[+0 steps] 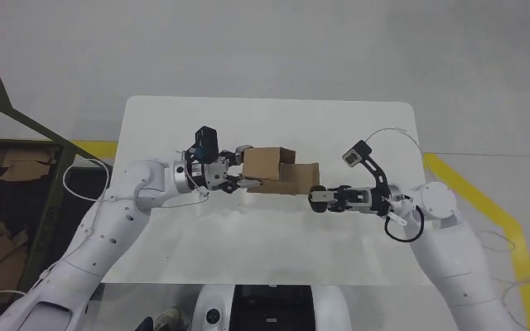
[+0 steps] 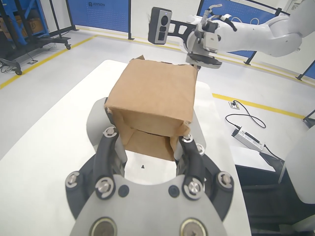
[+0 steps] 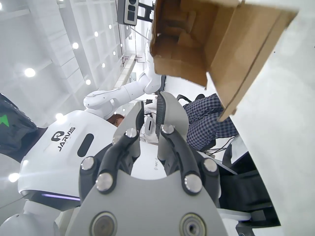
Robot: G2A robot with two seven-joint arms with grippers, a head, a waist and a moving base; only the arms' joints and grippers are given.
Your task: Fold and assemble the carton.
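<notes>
While white table (image 1: pixel 166 124) lies under it all, brown carton (image 1: pixel 269 162) is near middle. Job looks about half done: box shape made, one end open, big flap (image 1: pixel 302 176) sticking out toward right arm. Left gripper (image 1: pixel 234 175) at other end, jaws wide, pressed on both sides of carton, seems to hold it. Right gripper (image 1: pixel 315 199) just beside flap, jaws only little apart, nothing between. Could go wrong: hard push on flap may twist carton out of left hold, or squash soft cardboard
</notes>
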